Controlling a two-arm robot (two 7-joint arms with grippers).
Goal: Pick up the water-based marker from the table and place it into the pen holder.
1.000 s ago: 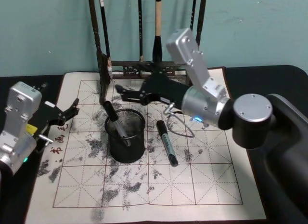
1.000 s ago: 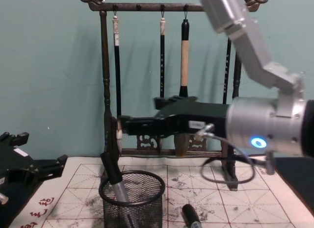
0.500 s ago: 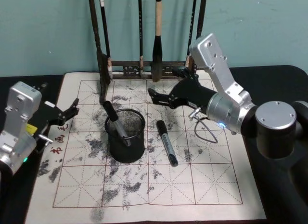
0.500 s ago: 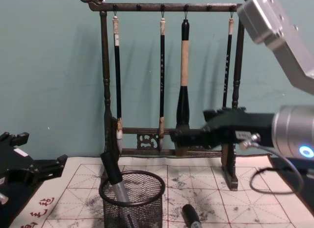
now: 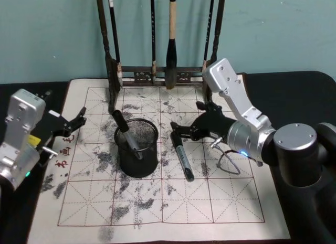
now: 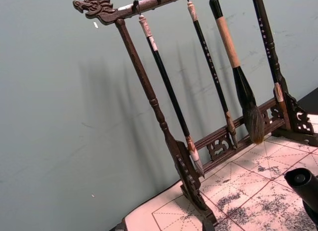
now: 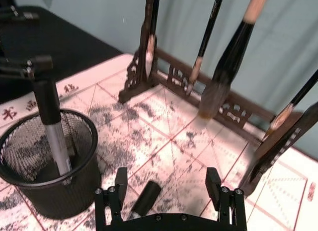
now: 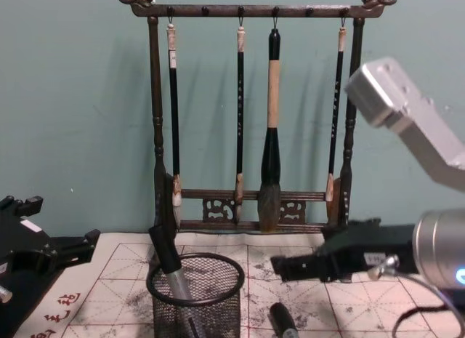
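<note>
Now that the right gripper has been lowered, jaws spread, over the water-based marker, a grasp is judged imminent. The left gripper is parked open at far left.

Chest view: the picture's lower edge cuts off the base of the pen holder and all but the cap end of the marker lying beside it. Right wrist view: the body of the right end effector covers the marker's barrel.
</note>
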